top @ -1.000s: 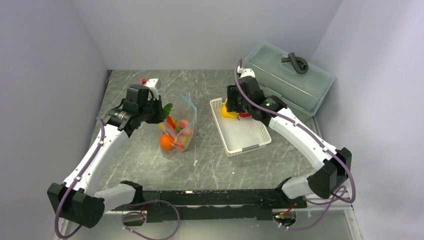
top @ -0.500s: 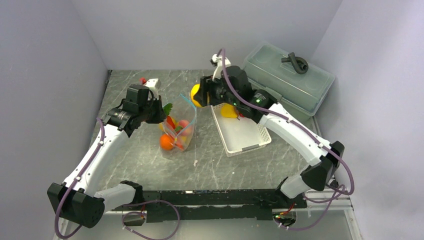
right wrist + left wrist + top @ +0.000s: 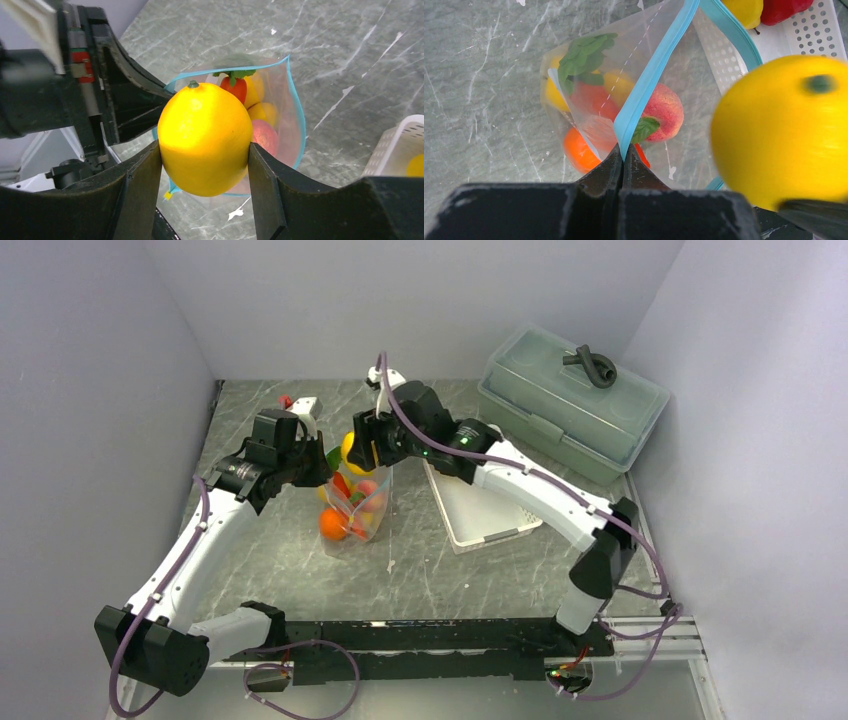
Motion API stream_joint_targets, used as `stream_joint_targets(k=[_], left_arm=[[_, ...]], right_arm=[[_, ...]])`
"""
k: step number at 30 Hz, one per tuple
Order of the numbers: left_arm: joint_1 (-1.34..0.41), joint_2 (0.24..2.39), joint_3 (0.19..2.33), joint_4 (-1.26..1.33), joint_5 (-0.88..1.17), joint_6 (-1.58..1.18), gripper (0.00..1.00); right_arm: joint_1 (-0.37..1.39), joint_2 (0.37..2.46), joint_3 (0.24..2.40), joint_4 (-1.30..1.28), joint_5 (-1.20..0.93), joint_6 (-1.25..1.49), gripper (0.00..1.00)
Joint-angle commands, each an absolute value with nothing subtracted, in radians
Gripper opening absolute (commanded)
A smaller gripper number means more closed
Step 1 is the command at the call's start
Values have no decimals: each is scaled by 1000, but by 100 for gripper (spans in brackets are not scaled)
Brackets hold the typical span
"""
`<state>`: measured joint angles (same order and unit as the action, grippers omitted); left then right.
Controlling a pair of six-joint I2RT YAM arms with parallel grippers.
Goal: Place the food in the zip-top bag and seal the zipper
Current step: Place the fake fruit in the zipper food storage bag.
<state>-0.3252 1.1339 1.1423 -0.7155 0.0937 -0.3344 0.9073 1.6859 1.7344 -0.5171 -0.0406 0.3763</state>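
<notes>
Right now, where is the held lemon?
Top view, centre: the lemon is held in the right gripper at the mouth of the open bag, right of the left gripper, which pinches the zipper.

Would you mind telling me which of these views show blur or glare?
Left wrist view: the lemon is smeared by blur, while the zip-top bag and zipper are crisp. Right wrist view: the lemon is sharp, no harsh glare. Top external view: even light, soft shadows, nothing blurred.
</notes>
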Motion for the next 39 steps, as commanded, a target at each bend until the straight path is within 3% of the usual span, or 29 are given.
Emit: stream_joint_targets(k=[1, 31, 36, 39], left_arm=[[-330, 1104, 1138, -689, 111, -323, 0], [-330, 1101, 1138, -689, 110, -323, 0], [-330, 1101, 1138, -688, 110, -323, 0], [-330, 1101, 1138, -689, 110, -322, 0]], right_arm=[[920, 1744, 1782, -518, -67, 391, 30], [956, 1996, 1754, -625, -193, 440, 31], [957, 2018, 1773, -660, -173, 442, 38], [956, 2001, 1773, -663, -159, 439, 51]])
